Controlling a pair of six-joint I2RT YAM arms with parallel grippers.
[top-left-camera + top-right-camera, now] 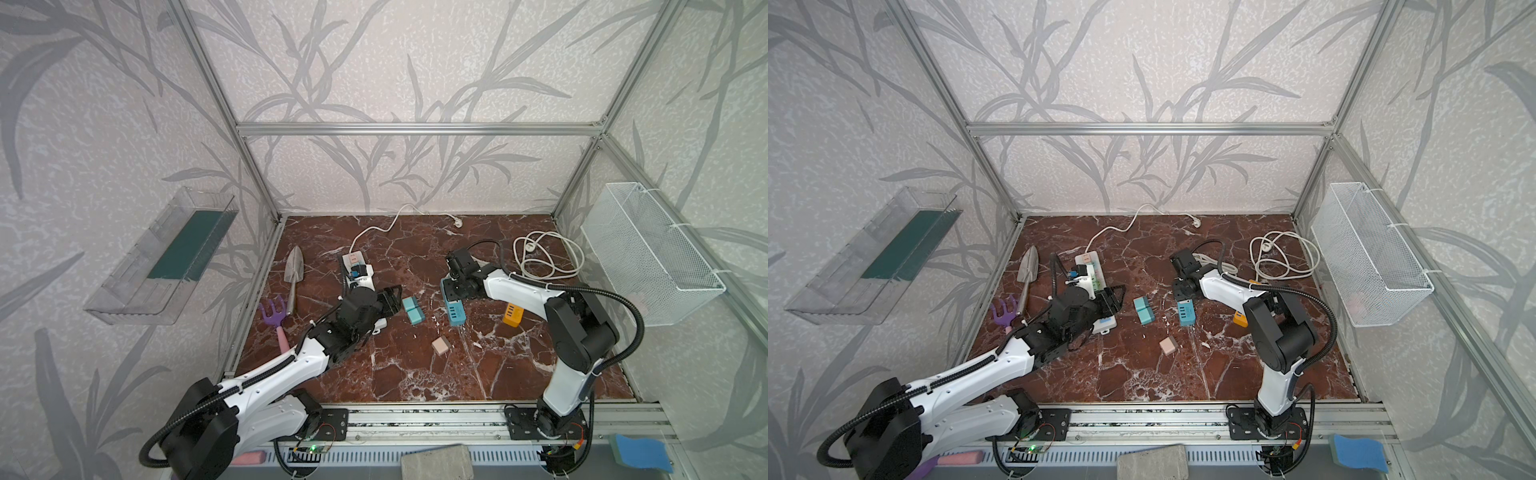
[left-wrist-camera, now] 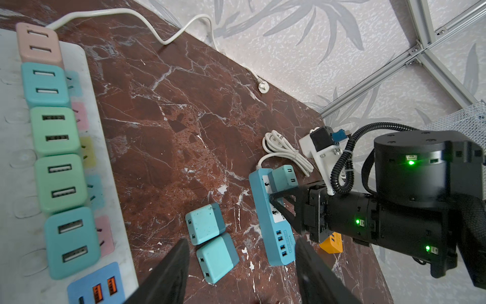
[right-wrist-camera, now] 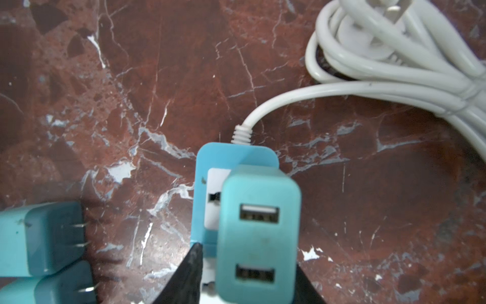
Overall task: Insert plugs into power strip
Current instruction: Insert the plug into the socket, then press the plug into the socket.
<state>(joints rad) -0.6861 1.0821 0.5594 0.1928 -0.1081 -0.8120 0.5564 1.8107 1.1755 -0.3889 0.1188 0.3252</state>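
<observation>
A teal plug (image 3: 259, 231) stands in the end socket of the blue power strip (image 3: 210, 163). My right gripper (image 3: 247, 255) straddles it, open, with a gap at one finger (image 3: 189, 273). Two loose teal plugs (image 1: 412, 309) lie side by side left of that strip. My left gripper (image 2: 240, 240) hovers open over them, holding nothing. A pale pink plug (image 1: 440, 345) lies alone nearer the front. The white power strip (image 2: 115, 205) carries a row of several pink, teal and green plugs (image 2: 54, 129). In a top view the right gripper (image 1: 455, 291) hides the inserted plug.
An orange USB charger (image 1: 512, 314) lies right of the blue strip. A coiled white cable (image 1: 544, 257) sits at the back right. A metal trowel (image 1: 294, 270) and a purple hand rake (image 1: 274, 316) lie at the left. A wire basket (image 1: 648, 249) hangs on the right wall.
</observation>
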